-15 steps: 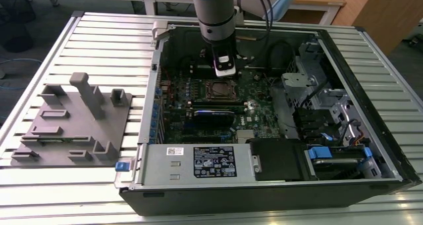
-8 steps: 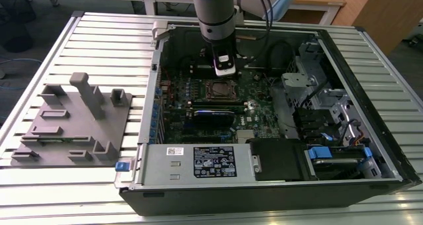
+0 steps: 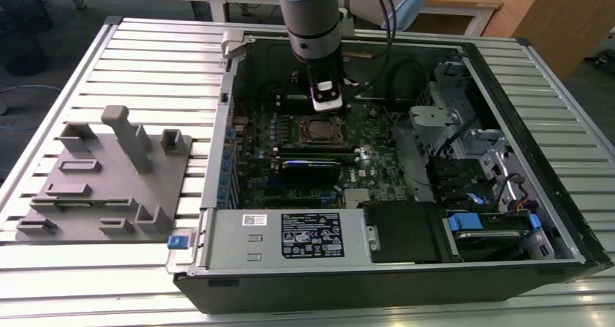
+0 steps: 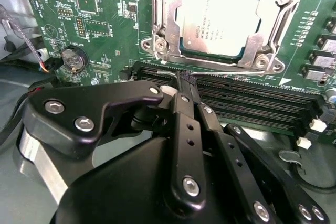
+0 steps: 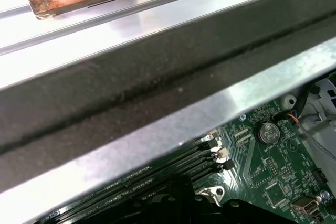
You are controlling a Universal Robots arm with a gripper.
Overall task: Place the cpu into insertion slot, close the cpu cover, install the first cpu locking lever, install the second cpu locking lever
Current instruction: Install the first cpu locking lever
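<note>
In the second wrist view the cpu (image 4: 220,17), silvery-topped, lies in the insertion slot on the green circuit board (image 4: 105,30). The cpu cover (image 4: 167,22) lies flat over its edges. A thin wire locking lever (image 4: 231,67) runs along the slot's edge beside the memory slots. My gripper (image 4: 185,80) has its black fingers pressed together, shut, with the tips touching that wire. I cannot tell whether the wire is pinched between them. In the exterior view my gripper (image 3: 327,104) hangs just beyond the insertion slot (image 3: 320,130) inside the open computer case.
Long black memory slots (image 4: 252,100) lie under the fingers. A coin battery (image 5: 269,132) and cables (image 4: 31,51) sit to one side. The case's metal wall (image 5: 157,77) is close by. A grey fixture (image 3: 106,176) stands at the exterior view's left, and the power supply (image 3: 288,237) sits near the case's front.
</note>
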